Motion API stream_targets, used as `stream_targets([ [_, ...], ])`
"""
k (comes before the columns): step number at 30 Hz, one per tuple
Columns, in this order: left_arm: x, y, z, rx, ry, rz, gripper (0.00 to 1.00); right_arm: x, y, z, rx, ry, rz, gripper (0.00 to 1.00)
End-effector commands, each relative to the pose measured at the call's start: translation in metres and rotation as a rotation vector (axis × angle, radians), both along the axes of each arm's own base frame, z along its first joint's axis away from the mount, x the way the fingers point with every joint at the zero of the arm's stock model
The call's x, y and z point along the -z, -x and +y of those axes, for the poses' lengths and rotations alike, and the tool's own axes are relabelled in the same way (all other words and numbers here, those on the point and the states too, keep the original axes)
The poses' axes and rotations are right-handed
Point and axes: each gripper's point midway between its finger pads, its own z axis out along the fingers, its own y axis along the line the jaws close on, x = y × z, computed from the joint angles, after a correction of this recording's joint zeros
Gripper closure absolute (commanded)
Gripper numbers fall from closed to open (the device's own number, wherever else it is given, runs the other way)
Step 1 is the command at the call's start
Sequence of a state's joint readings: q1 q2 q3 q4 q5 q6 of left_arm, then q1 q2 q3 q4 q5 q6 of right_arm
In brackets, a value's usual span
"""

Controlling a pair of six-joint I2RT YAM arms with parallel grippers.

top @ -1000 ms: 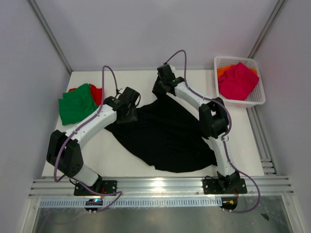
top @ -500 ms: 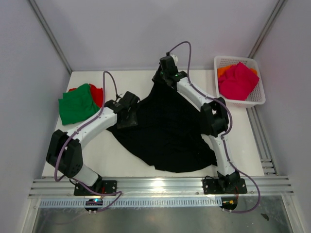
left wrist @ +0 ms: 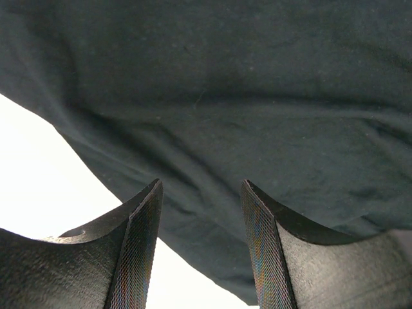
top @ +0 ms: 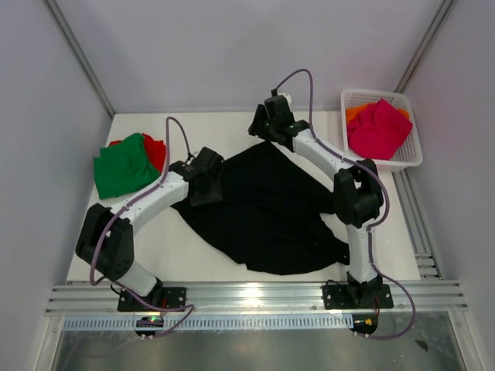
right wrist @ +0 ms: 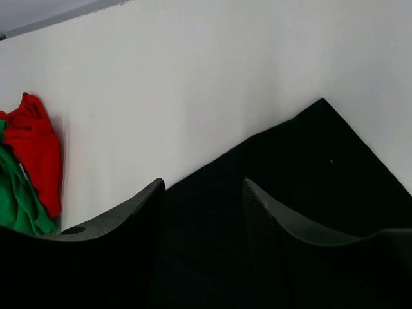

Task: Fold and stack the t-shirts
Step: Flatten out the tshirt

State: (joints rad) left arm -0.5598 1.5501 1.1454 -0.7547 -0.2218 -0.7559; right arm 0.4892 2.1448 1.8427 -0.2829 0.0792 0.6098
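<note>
A large black t-shirt (top: 263, 209) lies spread over the middle of the table. My left gripper (top: 207, 189) hovers over its left edge, open, with nothing between the fingers; the left wrist view has the black cloth (left wrist: 257, 96) just beyond the gripper (left wrist: 201, 193). My right gripper (top: 261, 131) stands open above the shirt's far corner (right wrist: 309, 161), holding nothing. Folded green t-shirt (top: 120, 166) lies on a red one (top: 157, 149) at the far left; both green (right wrist: 16, 199) and red (right wrist: 35, 148) appear in the right wrist view. Magenta-pink (top: 379, 127) and orange (top: 356, 114) shirts fill the basket.
The white lattice basket (top: 373, 93) stands at the back right corner. Grey walls close the table at the back and on both sides. An aluminium rail (top: 255, 294) with both arm bases runs along the near edge.
The right gripper pulled the black shirt's far corner toward the back, then opened; the corner has dropped flat on the table. The left arm has barely moved.
</note>
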Motion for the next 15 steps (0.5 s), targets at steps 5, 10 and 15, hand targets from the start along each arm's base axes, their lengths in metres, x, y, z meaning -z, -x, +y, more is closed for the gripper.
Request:
stream_targets([
  [5,0.017,-0.015,-0.023,0.016,0.064,0.015,0.46,-0.086,0.053,-0.016,-0.015,-0.040,-0.127,0.44],
  [10,0.041,-0.027,-0.030,0.036,0.014,0.055,0.46,-0.070,0.113,-0.020,-0.049,-0.076,-0.003,0.44],
  [15,0.045,-0.051,-0.048,0.083,0.013,0.071,0.46,-0.042,0.169,-0.014,-0.087,-0.057,0.083,0.44],
])
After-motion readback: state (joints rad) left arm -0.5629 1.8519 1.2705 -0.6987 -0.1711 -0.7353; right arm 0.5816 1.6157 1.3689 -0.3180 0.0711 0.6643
